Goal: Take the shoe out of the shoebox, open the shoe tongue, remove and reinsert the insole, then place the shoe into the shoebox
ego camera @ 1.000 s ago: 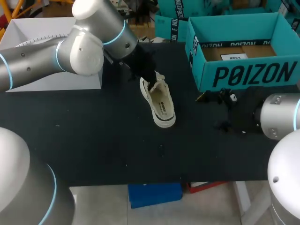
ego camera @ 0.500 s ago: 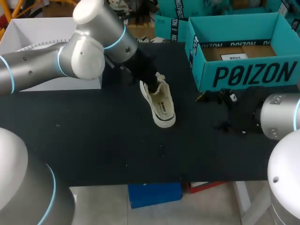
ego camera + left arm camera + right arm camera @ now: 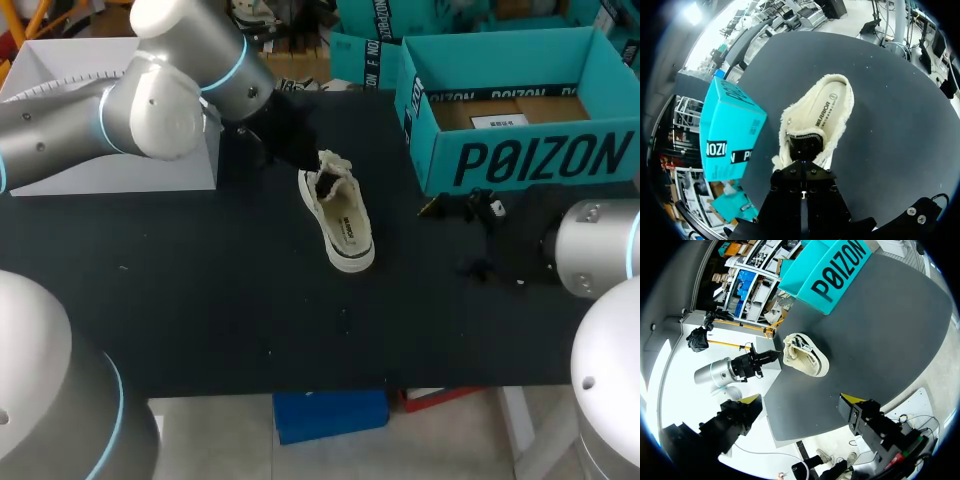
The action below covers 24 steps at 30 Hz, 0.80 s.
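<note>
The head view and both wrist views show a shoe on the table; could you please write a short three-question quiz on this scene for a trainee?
1. True or false: the cream shoe lies inside the teal shoebox.
2. Which gripper is at the shoe's open end? A. left gripper B. right gripper C. neither
3. Fill in: the right gripper's fingers are ___, with nothing between them.
Key: 1 false, it lies on the black table beside the box; 2 A; 3 open.
</note>
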Available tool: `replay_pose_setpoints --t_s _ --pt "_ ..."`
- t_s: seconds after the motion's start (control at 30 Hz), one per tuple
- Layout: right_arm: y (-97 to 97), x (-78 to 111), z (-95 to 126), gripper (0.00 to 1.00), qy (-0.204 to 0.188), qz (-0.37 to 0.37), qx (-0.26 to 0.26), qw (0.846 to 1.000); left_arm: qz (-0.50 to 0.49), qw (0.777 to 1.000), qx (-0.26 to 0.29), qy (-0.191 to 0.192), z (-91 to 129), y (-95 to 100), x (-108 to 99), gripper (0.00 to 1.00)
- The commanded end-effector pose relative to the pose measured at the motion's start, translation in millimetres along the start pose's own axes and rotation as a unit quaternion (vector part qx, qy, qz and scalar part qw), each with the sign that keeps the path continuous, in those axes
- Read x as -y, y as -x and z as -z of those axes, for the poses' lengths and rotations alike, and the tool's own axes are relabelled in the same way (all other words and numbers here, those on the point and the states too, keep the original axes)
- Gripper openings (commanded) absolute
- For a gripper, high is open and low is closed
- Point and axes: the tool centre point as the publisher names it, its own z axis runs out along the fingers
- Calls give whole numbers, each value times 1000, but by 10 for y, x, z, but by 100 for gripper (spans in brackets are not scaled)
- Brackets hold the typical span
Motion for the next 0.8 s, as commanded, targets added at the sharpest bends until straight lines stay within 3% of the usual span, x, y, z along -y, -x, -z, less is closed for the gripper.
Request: replay_pose_setpoints --t_s 0.03,0.43,0.8 --pt "57 71 -14 100 78 -7 -6 997 -1 1000 5 -14 -186 63 5 0" --pt "57 71 -14 100 78 -7 -6 997 -8 999 8 -32 -388 215 81 0" --pt "57 71 -14 100 78 -7 -6 997 -6 999 -2 -40 -490 94 152 0"
